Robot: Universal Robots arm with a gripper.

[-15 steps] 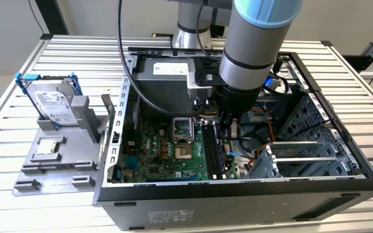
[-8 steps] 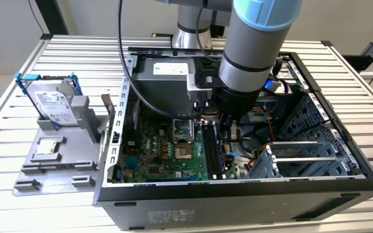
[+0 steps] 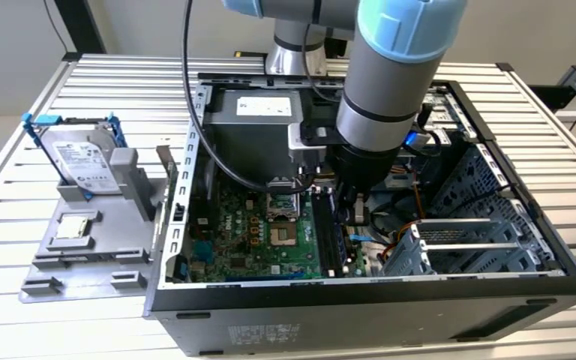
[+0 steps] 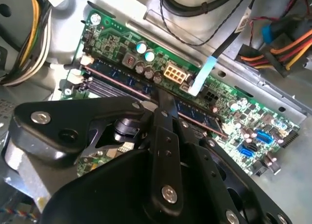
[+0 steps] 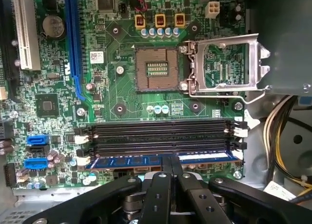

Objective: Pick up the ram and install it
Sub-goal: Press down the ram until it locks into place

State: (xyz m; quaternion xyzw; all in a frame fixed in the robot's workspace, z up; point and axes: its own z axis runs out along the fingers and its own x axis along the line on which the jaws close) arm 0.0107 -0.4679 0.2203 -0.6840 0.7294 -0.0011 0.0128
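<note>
The ram (image 5: 126,161) is a thin dark-blue stick with chips. It stands on edge in the outermost of the long black sockets (image 5: 161,131) on the green motherboard (image 5: 122,92). My gripper (image 5: 170,159) sits over the stick's middle, and its two black fingers are shut on the stick's top edge. The second wrist view shows the same grip, with the gripper (image 4: 165,104) on the ram (image 4: 119,78). I cannot tell whether the stick is pressed fully home. In the exterior view the gripper (image 3: 353,206) reaches down into the open computer case (image 3: 368,292).
An open processor socket (image 5: 157,68) and its raised metal frame (image 5: 229,63) lie beside the sockets. Cable bundles (image 5: 282,131) and a metal drive cage (image 3: 468,240) crowd the case. Outside it, a silver hard drive (image 3: 83,165) stands on a grey holder (image 3: 78,232).
</note>
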